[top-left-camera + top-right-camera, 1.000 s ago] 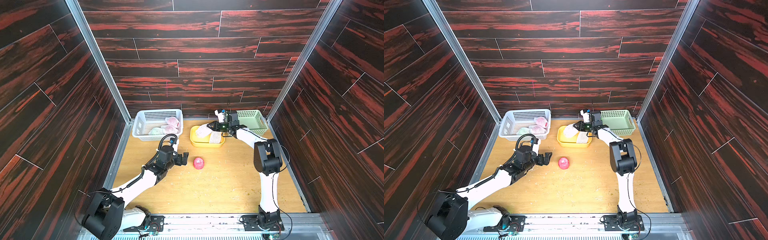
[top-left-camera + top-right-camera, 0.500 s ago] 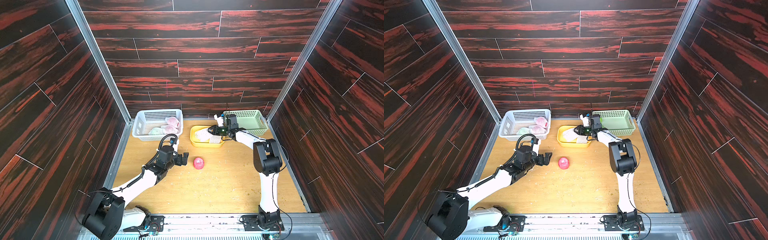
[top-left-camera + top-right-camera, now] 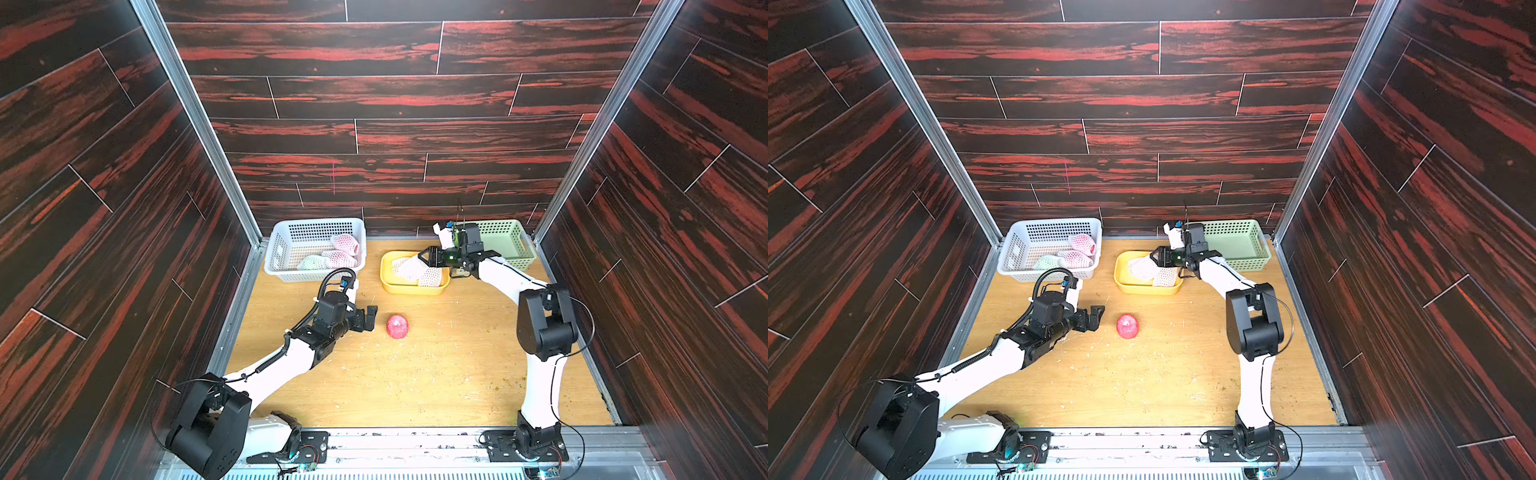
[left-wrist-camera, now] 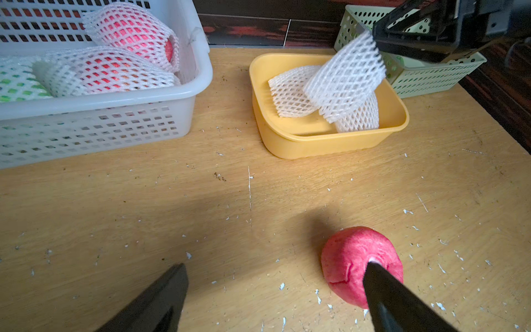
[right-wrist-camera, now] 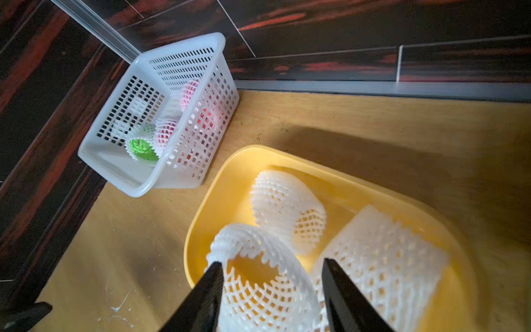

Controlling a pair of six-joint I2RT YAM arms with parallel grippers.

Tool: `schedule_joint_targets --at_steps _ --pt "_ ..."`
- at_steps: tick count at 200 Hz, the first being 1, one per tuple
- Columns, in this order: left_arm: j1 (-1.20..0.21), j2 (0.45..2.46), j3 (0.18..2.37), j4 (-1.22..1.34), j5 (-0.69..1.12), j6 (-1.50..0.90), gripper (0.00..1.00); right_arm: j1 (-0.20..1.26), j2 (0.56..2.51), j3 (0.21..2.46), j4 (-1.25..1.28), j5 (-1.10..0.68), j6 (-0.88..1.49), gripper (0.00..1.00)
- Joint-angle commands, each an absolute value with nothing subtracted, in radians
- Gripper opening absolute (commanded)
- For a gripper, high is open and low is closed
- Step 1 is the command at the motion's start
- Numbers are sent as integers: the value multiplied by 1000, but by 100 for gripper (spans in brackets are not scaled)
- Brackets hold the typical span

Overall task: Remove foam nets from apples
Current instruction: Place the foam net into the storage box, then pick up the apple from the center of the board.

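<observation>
A stripped foam net [image 4: 344,77] is seen loose in the half-open right hand [image 3: 424,258] above the yellow tray [image 4: 316,146], so release is judged under way; next, the bare red apple [image 3: 397,326], at 3 o'clock of the wide-open, empty left hand [image 3: 369,319], is probably to be grasped.

Empty foam nets [image 4: 290,92]: three are lying loose.
Netted apples [image 4: 129,28]: three are sitting wrapped.
Bare apples [image 4: 350,258]: three are lying unwrapped.
Baskets [image 4: 94,126]: two are standing.
Yellow trays [image 4: 316,143]: one is standing.
</observation>
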State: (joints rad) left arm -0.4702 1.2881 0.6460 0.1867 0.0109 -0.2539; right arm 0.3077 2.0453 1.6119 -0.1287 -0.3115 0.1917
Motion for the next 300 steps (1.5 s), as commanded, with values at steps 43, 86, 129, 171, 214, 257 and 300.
schedule_joint_targets --at_steps 43,86,129,171,214,257,300 --pt "-465 1308 695 176 29 -243 100 303 1828 1482 -247 -181 105 59" --pt "-466 1279 681 167 83 -247 100 352 1631 1242 -99 -506 122 66" --pt "-466 1165 596 86 80 -281 100 595 1583 975 38 -428 36 82" --pt "-466 1055 505 22 149 -352 100 698 1678 919 108 -290 18 87" --pt "-475 965 419 20 173 -393 100 702 1729 906 200 -162 45 88" --pt "-477 961 411 28 140 -389 100 701 1779 913 244 -112 46 88" --pt "-477 1012 431 49 150 -381 100 701 1816 934 266 -56 83 89"
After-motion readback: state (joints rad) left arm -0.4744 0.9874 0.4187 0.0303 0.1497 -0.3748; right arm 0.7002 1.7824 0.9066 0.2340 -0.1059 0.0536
